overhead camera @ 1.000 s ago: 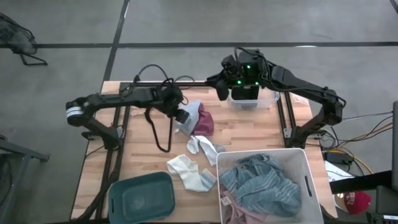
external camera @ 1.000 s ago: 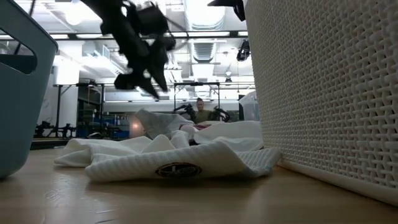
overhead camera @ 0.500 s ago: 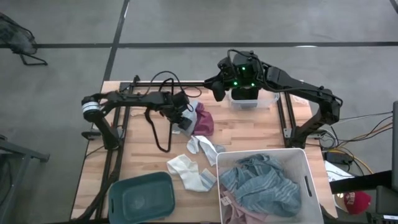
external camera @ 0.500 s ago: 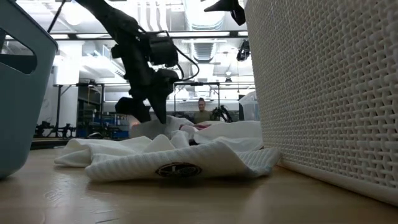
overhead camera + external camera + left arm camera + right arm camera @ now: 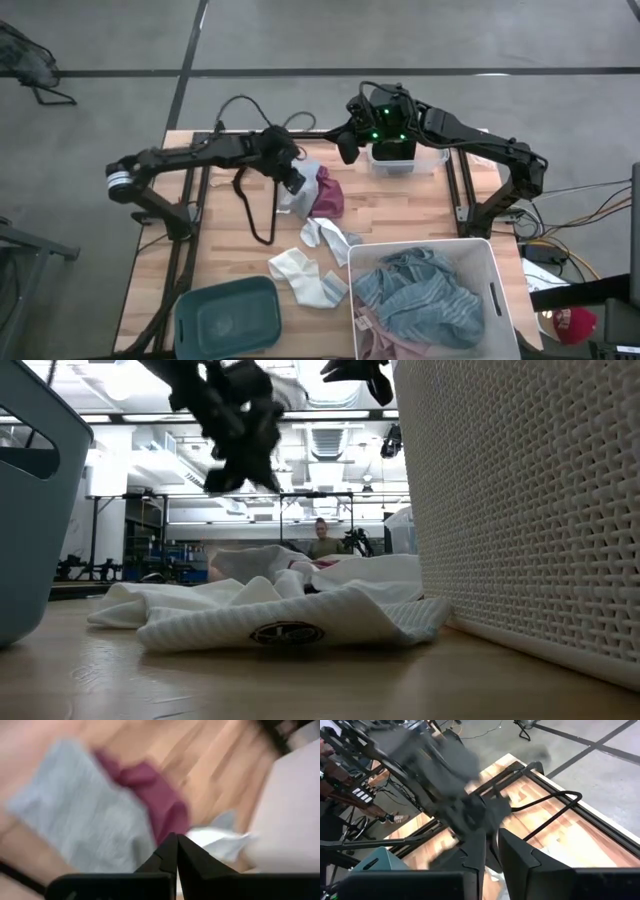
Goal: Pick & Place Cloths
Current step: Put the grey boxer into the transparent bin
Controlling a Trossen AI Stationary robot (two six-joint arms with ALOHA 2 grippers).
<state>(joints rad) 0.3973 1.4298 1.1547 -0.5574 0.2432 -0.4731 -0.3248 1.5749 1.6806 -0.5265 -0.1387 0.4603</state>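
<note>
White basket [image 5: 497, 270]: blue-striped cloth [image 5: 415, 295], pink cloth [image 5: 375, 340] inside. Teal bin [image 5: 228, 315]: bare. Maroon cloth [image 5: 329, 193], grey cloth [image 5: 303, 186], socks [image 5: 310, 270] on counter [image 5: 400, 210]. Left gripper [image 5: 177, 851] jaws pressed together; right gripper [image 5: 491, 851] jaws slightly spread.

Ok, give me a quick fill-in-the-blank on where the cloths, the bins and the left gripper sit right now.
1. The striped blue cloth lies inside the ____ bin.
2. The teal bin holds ____ cloths.
3. The maroon cloth lies touching a ____ cloth.
4. In its wrist view, the left gripper's fingers are pressed ____, holding nothing.

Missing words: white; no; grey; together
</note>
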